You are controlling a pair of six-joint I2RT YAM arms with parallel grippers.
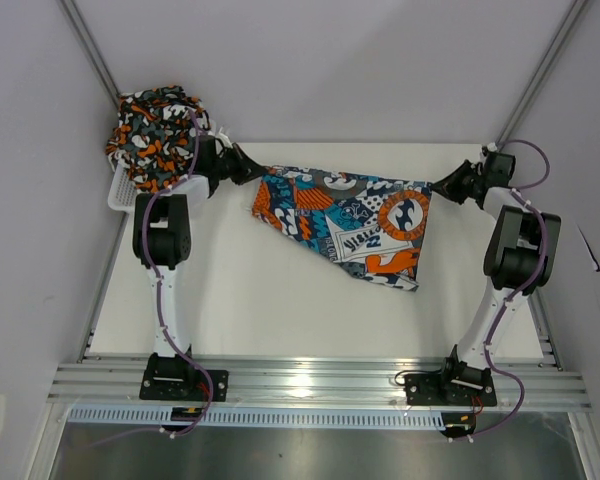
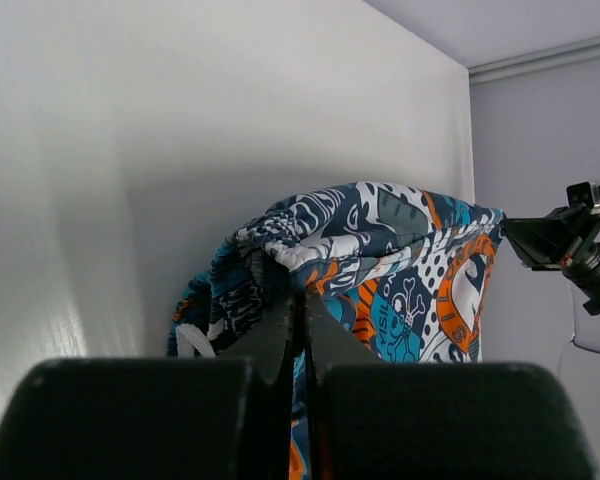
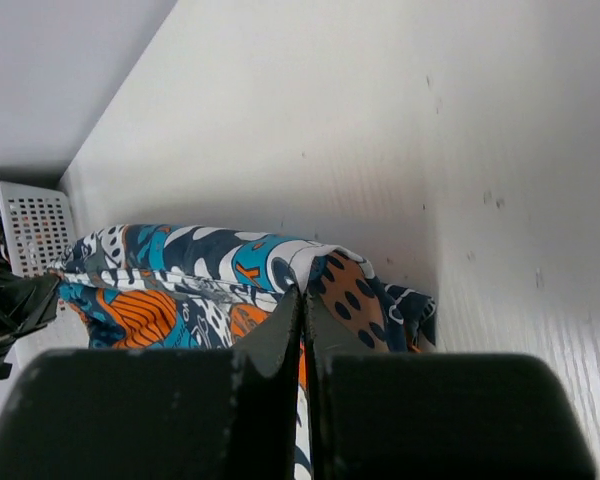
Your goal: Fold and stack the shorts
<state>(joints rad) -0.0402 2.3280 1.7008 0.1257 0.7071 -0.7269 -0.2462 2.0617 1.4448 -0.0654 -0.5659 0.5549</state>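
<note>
The teal, orange and white patchwork shorts (image 1: 352,222) hang stretched between my two grippers above the white table. My left gripper (image 1: 250,170) is shut on their left top corner. My right gripper (image 1: 442,185) is shut on their right top corner. In the left wrist view my gripper (image 2: 302,300) pinches the cloth (image 2: 400,270). In the right wrist view my gripper (image 3: 302,297) pinches the cloth edge (image 3: 180,270). The camouflage shorts (image 1: 158,135) lie bunched on the white mesh basket (image 1: 122,190) at the far left.
The white table (image 1: 280,310) ends at a metal rail (image 1: 320,380) near the arm bases. Grey walls close in on the left, right and back. The basket also shows in the right wrist view (image 3: 35,225).
</note>
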